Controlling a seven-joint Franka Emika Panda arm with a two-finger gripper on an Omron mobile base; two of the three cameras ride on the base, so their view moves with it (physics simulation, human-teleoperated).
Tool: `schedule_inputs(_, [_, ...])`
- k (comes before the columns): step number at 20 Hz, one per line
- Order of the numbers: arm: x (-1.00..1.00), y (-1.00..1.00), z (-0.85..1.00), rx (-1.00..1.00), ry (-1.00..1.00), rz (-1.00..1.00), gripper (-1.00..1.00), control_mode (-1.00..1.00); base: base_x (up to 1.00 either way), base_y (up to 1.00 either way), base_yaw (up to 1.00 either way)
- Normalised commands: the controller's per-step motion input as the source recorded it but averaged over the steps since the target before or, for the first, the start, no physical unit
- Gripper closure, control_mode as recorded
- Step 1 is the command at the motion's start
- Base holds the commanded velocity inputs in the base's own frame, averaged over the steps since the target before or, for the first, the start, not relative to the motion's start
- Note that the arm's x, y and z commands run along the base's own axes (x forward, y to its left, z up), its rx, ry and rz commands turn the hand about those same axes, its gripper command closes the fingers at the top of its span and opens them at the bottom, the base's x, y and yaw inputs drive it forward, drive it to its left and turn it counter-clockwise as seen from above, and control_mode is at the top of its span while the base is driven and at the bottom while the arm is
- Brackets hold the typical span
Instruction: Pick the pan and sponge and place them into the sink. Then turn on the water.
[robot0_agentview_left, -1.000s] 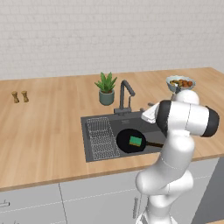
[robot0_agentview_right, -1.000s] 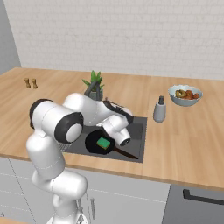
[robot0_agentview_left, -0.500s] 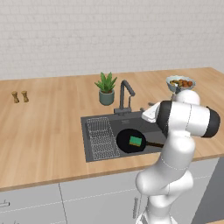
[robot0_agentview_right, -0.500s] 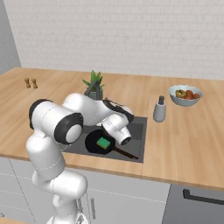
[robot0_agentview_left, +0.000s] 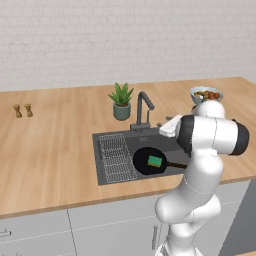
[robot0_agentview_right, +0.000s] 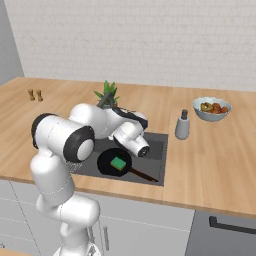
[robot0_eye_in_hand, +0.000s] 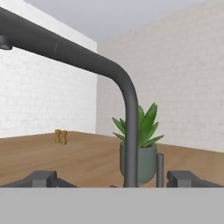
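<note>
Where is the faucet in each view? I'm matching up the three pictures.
Left base view: faucet behind the sink, centre.
Right base view: mostly hidden behind the arm; I can't place it.
Hand view: tall dark gooseneck, centre.
Shared landmark: potted plant beside it.

You've got the pan (robot0_agentview_right: 113, 164) in the sink (robot0_agentview_right: 156, 160), sponge (robot0_agentview_right: 118, 163) on top of it, handle pointing right, arm (robot0_agentview_right: 107, 125) stretched over the basin by the plant (robot0_agentview_right: 107, 92).

The sponge (robot0_agentview_left: 155, 161) lies on the pan (robot0_agentview_left: 144, 161) in the sink (robot0_agentview_left: 112, 172), behind it the faucet (robot0_agentview_left: 143, 106).
</note>
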Motion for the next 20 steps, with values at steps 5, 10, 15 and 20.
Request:
schedule_inputs(5, [0.21,0.08,0.0,0.0,0.1,0.0,-1.0,-1.0,0.0,0.0,0.0])
schedule_inputs(10, [0.33,0.09,-0.01,0.0,0.01,0.0,-1.0,-1.0,0.0,0.0,0.0])
schedule_inputs(15, [0.34,0.11,-0.18,0.0,0.0,0.0,-1.0,-1.0,0.0,0.0,0.0])
schedule_inputs(20, [0.34,0.1,-0.32,-0.02,0.0,0.0,-1.0,-1.0,0.0,0.0,0.0])
